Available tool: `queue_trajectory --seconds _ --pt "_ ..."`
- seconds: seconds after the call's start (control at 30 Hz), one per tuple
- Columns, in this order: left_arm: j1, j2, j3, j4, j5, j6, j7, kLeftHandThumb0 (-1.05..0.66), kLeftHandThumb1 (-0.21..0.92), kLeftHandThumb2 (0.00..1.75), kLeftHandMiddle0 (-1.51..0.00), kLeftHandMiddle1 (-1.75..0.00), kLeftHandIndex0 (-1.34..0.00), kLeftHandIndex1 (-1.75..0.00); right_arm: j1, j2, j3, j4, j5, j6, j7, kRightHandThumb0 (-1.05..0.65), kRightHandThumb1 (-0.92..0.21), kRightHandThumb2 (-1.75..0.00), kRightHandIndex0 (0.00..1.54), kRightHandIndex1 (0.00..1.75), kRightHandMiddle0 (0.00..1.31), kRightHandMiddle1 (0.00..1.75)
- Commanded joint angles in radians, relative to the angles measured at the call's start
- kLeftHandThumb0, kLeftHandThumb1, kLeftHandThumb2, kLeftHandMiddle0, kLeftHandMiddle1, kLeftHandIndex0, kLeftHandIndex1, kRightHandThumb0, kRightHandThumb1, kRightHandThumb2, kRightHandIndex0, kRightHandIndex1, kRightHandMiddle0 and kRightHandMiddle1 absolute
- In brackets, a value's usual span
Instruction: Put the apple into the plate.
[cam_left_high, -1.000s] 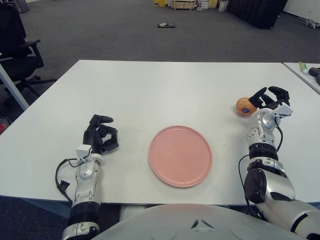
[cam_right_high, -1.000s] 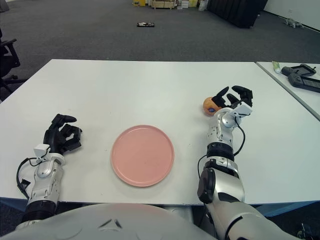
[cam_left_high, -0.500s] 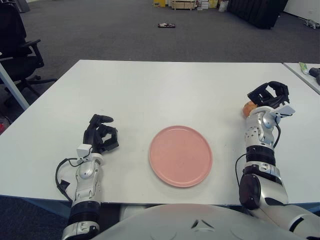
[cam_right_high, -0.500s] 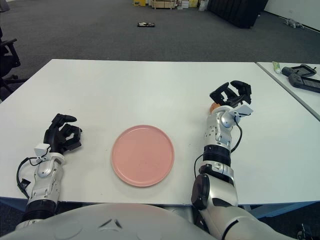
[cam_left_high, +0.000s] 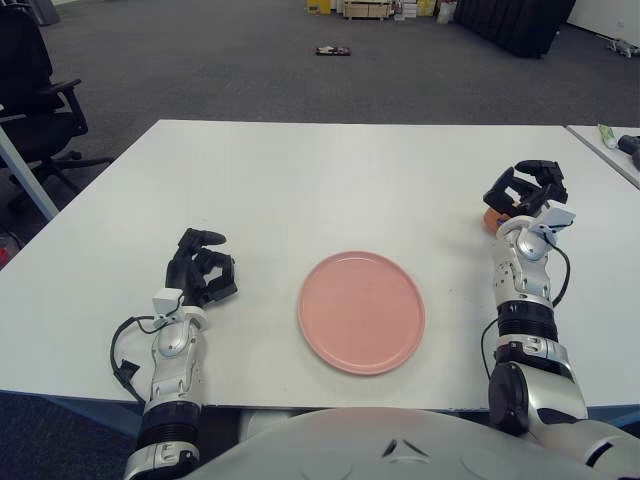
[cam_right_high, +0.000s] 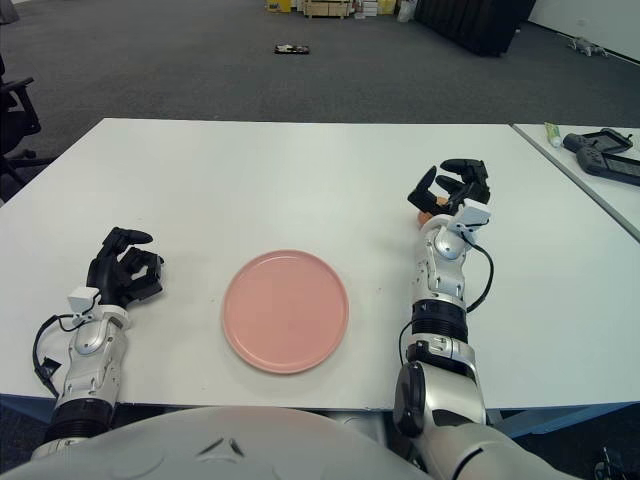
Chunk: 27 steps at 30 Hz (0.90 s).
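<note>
The right hand (cam_left_high: 524, 190) hovers above the apple (cam_left_high: 491, 218), right of the plate (cam_left_high: 361, 311). The left hand (cam_left_high: 203, 268), left of the plate, is curled and empty.

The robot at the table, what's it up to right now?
The right robot hand is over the apple at the right side of the white table, fingers above it, not yet grasping it. The apple is mostly hidden behind the hand and not lifted clear. The pink plate sits bare in the middle, near the front edge. The left robot hand shows idle, left of the plate.
</note>
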Motion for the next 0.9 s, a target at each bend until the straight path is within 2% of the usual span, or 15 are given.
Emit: queue_trajectory --seconds 0.0,0.03,0.1,0.2,0.3,0.4,0.47,0.67,0.87 --pt "0.006 -0.01 -0.003 0.02 -0.001 0.035 0.007 -0.01 0.32 1.31 -0.54 -1.75 -0.48 -1.7 0.005 -0.075 0.077 0.027 -0.158 0.075 -0.035 -0.31 -0.58 -0.83 0.12 1.16 0.03 1.07" --pt "0.007 -0.011 -0.003 0.019 0.0 0.035 0.008 -0.01 0.32 1.31 -0.55 -1.75 -0.48 -1.69 0.004 -0.091 0.098 0.031 -0.205 0.106 -0.052 -0.4 -0.57 -0.82 0.09 1.0 0.03 0.92" --pt "0.007 -0.012 -0.003 0.018 0.002 0.033 0.01 -0.01 0.31 1.32 -0.55 -1.75 -0.48 -1.69 0.001 -0.131 0.157 0.04 -0.311 0.187 -0.073 -0.68 -0.61 -0.74 0.04 0.49 0.01 0.44" --pt "0.009 -0.013 -0.004 0.016 0.002 0.033 0.01 -0.01 0.31 1.32 -0.55 -1.75 -0.48 -1.7 -0.002 -0.165 0.215 0.033 -0.404 0.281 -0.066 -0.86 -0.66 -0.64 0.01 0.16 0.0 0.14" --pt "0.01 -0.015 -0.004 0.015 0.0 0.034 0.01 -0.01 0.31 1.32 -0.54 -1.75 -0.48 -1.7 -0.007 -0.194 0.271 0.016 -0.484 0.387 -0.036 -0.95 -0.7 -0.51 0.0 0.05 0.0 0.05" --pt "0.009 -0.016 -0.002 0.019 -0.004 0.03 0.007 -0.01 0.31 1.32 -0.54 -1.75 -0.49 -1.69 -0.023 -0.225 0.341 0.005 -0.569 0.523 0.022 -1.02 -0.75 -0.37 0.0 0.02 0.0 0.01" --pt "0.008 -0.017 -0.002 0.021 -0.004 0.026 0.006 -0.01 0.31 1.32 -0.54 -1.75 -0.48 -1.69 -0.031 -0.235 0.368 0.002 -0.6 0.574 0.046 -1.03 -0.76 -0.32 0.0 0.01 0.0 0.01" --pt "0.006 -0.018 -0.003 0.027 -0.003 0.014 0.003 -0.01 0.31 1.32 -0.54 -1.75 -0.48 -1.7 -0.056 -0.262 0.425 0.025 -0.662 0.669 0.089 -1.05 -0.8 -0.23 0.0 0.0 0.0 0.0" --pt "0.005 -0.018 -0.003 0.029 -0.01 0.016 -0.002 -0.01 0.32 1.31 -0.53 -1.75 -0.48 -1.71 -0.084 -0.269 0.45 0.07 -0.678 0.709 0.106 -1.05 -0.8 -0.2 0.0 0.0 0.0 0.0"
